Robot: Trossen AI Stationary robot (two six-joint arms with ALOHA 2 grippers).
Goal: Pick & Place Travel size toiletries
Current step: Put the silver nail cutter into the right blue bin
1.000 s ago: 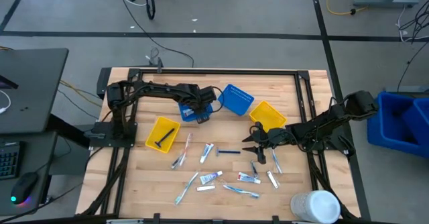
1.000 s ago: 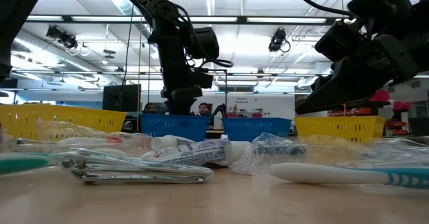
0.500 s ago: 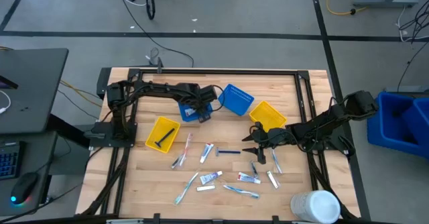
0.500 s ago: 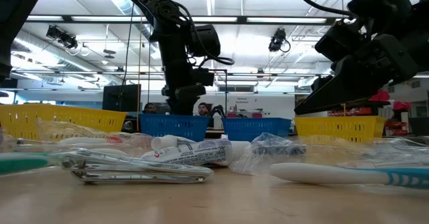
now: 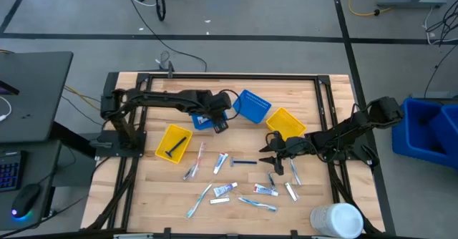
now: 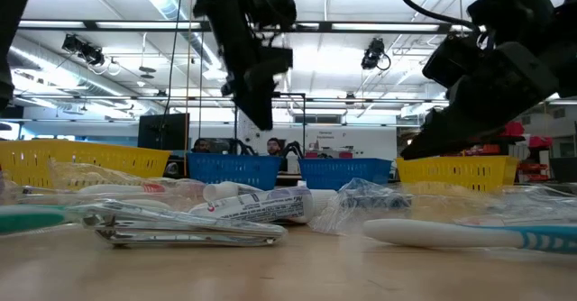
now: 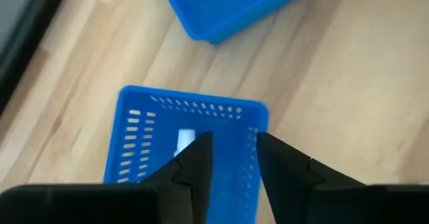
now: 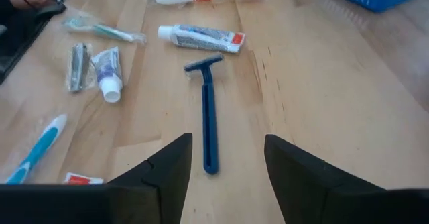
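Several travel size toiletries lie loose on the wooden table: white tubes (image 5: 224,189), toothbrushes (image 5: 199,200) and a dark blue razor (image 5: 243,162). My left gripper (image 5: 219,124) hangs open and empty above a blue basket (image 7: 134,137). A small white item (image 7: 186,141) lies in that basket. My right gripper (image 8: 224,163) stands open low over the table, just right of the blue razor (image 8: 209,123). The razor's handle points at the gap between its fingers. A dark razor (image 5: 172,147) lies in the left yellow basket (image 5: 180,135).
A second blue basket (image 5: 252,105) sits right of the first, and a yellow basket (image 5: 286,123) lies behind my right gripper. A large white cylinder (image 5: 336,220) stands at the near right corner. A blue bin (image 5: 429,128) stands off the table's right side.
My left gripper has risen from just over the blue basket to well above it, most of the rise in the last half second, with nothing in its fingers. The toiletries on the table lie as before.
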